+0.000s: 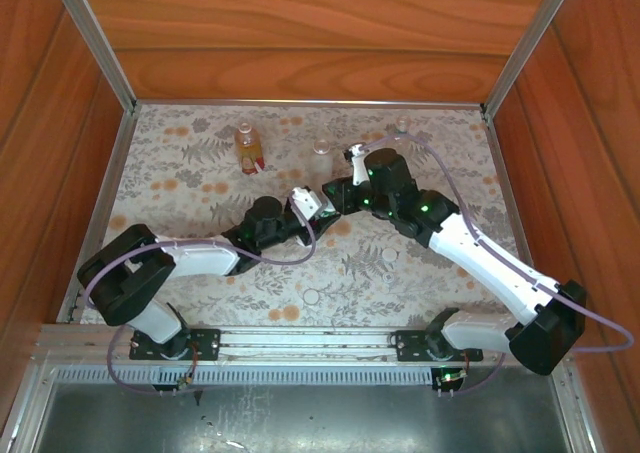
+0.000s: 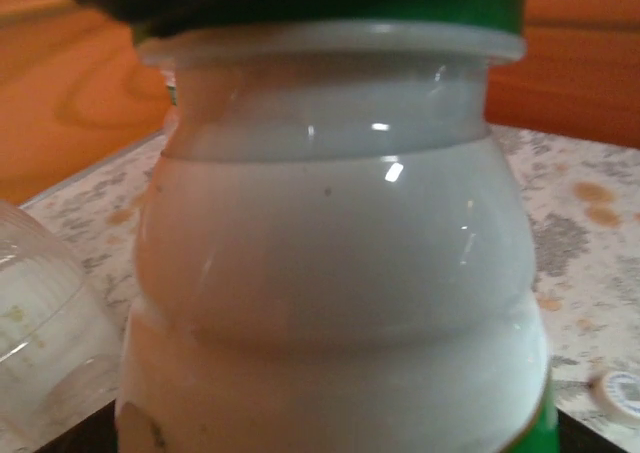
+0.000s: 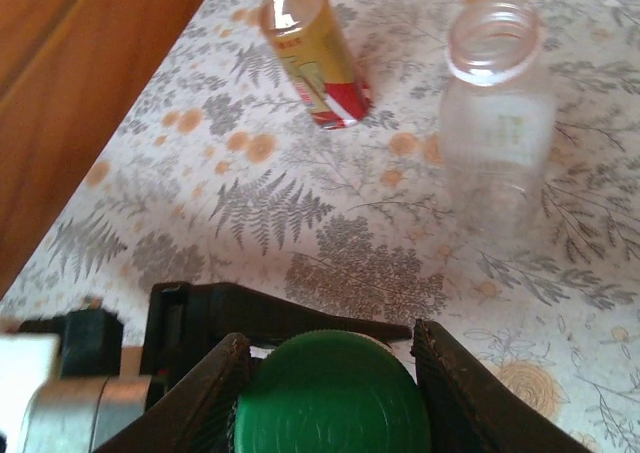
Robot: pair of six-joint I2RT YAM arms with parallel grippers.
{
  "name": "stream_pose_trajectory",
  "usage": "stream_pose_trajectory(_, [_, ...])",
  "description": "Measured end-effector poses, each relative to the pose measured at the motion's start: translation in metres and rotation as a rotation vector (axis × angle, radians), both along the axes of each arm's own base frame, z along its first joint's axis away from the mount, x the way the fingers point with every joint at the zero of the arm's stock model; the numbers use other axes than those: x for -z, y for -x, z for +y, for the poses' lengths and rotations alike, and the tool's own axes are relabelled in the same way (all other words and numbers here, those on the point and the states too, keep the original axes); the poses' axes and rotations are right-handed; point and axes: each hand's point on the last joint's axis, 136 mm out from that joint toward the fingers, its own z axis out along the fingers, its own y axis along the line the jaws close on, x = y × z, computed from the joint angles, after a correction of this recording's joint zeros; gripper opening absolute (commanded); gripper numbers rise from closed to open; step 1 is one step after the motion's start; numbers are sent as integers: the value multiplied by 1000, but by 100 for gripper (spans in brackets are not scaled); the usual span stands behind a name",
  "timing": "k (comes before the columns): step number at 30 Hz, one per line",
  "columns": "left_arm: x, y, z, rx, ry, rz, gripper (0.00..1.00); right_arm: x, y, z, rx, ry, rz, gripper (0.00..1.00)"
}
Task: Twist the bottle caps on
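My left gripper (image 1: 303, 205) is shut on the white bottle (image 2: 330, 273), holding it upright at the table's middle. A dark green cap (image 3: 330, 398) sits on that bottle's neck. My right gripper (image 3: 330, 338) reaches in from the right and is shut on this cap, one finger on each side. The amber bottle (image 1: 248, 148) with a red label stands uncapped at the back left. A clear bottle (image 3: 495, 113) stands open-mouthed behind the grippers, and a second clear bottle (image 1: 402, 125) is at the back right. Two pale caps (image 1: 389, 256) (image 1: 311, 297) lie on the cloth near the front.
The floral cloth (image 1: 180, 188) covers the table, with wooden walls (image 1: 300, 33) on three sides. A metal rail (image 1: 300, 341) runs along the near edge by the arm bases. Another clear bottle (image 2: 40, 323) stands close to the white one's left in the left wrist view.
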Motion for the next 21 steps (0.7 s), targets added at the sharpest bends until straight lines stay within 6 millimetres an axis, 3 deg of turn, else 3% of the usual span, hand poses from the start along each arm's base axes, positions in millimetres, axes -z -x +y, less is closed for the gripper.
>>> stream_pose_trajectory(2, [2,-2,1,-16,-15,-14,53,1,-2,-1,26,-3,6,0])
stream_pose_trajectory(3, [1,-3,1,-17,-17,-18,53,1,-2,-1,33,-3,3,9])
stream_pose_trajectory(4, [0,-3,1,-12,-13,-20,53,0,-2,-1,33,-5,-1,23])
stream_pose_trajectory(7, [-4,-1,2,41,11,-16,53,-6,-1,-1,18,-9,-24,49])
stream_pose_trajectory(10, [-9,-1,8,85,54,7,53,-13,5,-2,-16,-9,-48,62])
stream_pose_trajectory(15, [-12,-7,25,138,115,77,54,-46,22,-13,-83,-42,-153,68])
stream_pose_trajectory(18, [-18,11,21,249,144,112,54,-59,32,-19,-136,-63,-218,69])
stream_pose_trajectory(21, [-26,32,19,378,171,145,56,-54,42,-21,-206,-78,-251,70])
